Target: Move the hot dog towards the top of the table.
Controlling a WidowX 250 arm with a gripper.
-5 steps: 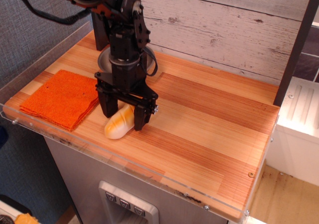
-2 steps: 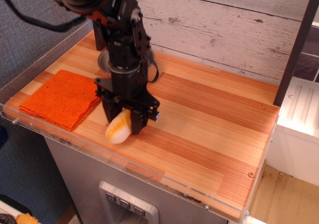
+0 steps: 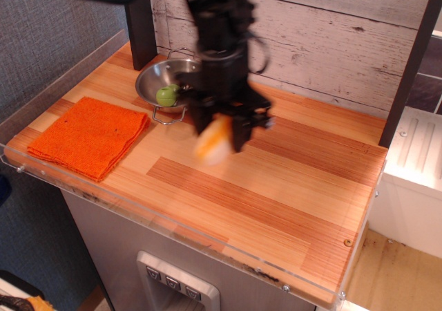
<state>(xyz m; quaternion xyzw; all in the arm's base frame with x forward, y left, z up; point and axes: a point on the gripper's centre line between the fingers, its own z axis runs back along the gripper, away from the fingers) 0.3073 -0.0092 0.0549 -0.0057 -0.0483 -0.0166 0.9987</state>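
Observation:
The hot dog (image 3: 213, 144) is a cream and orange-tan toy roll, blurred by motion, held off the wooden table (image 3: 297, 186) between my gripper's fingers. My gripper (image 3: 219, 133) hangs from the black arm near the table's middle, shut on the roll's upper end. The roll tilts down to the left below the fingers. The arm itself is blurred too.
A metal bowl (image 3: 155, 76) with a small green fruit (image 3: 166, 95) stands at the back left, just left of the arm. A folded orange cloth (image 3: 86, 137) lies at the front left. A whitewashed plank wall (image 3: 331, 41) backs the table. Clear acrylic (image 3: 103, 186) edges the table.
My gripper closed on the hot dog, lifted it off the table and carried it to the right and toward the back. The bowl and green fruit, hidden before, now show.

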